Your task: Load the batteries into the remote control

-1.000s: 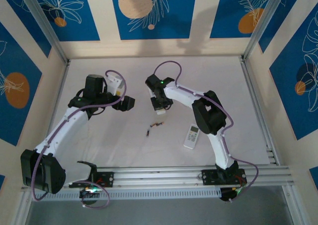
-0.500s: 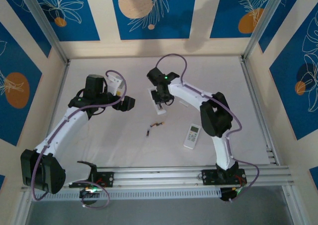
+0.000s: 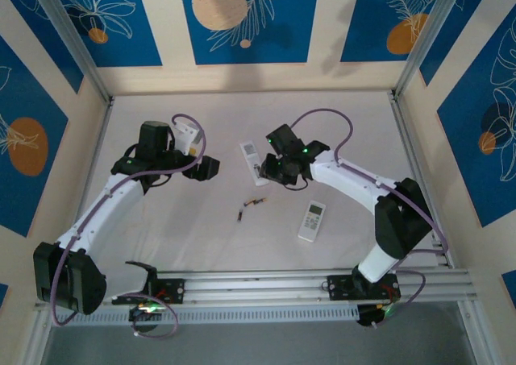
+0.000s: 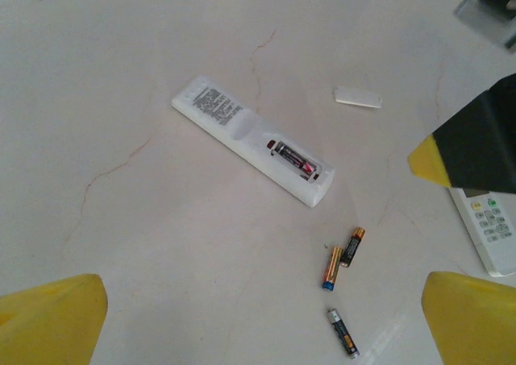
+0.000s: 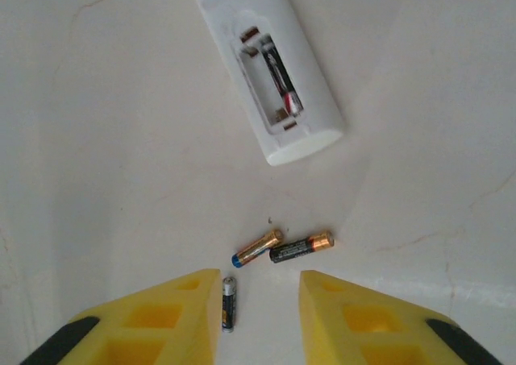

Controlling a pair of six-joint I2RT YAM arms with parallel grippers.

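Step in hand: fetching the next cell. The remote control [image 5: 300, 142] lies back-up on the pale, faintly veined surface [image 5: 97, 139] with its compartment uncovered. One battery [image 5: 282, 79] is seated and the neighbouring slot is bare. Three loose batteries [image 5: 301, 247] — slim cylinders with coppery ends — lie just beyond its end. The right gripper [image 5: 260, 278] hovers above them, yellow moulded jaws partly apart and empty. The left gripper [image 4: 262, 300] sits aside, jaws wide apart and empty. The next move likely calls for descending squarely over one cell and closing across its round body — slippage is a risk. The flat white battery cover [image 4: 358, 97] lies apart.
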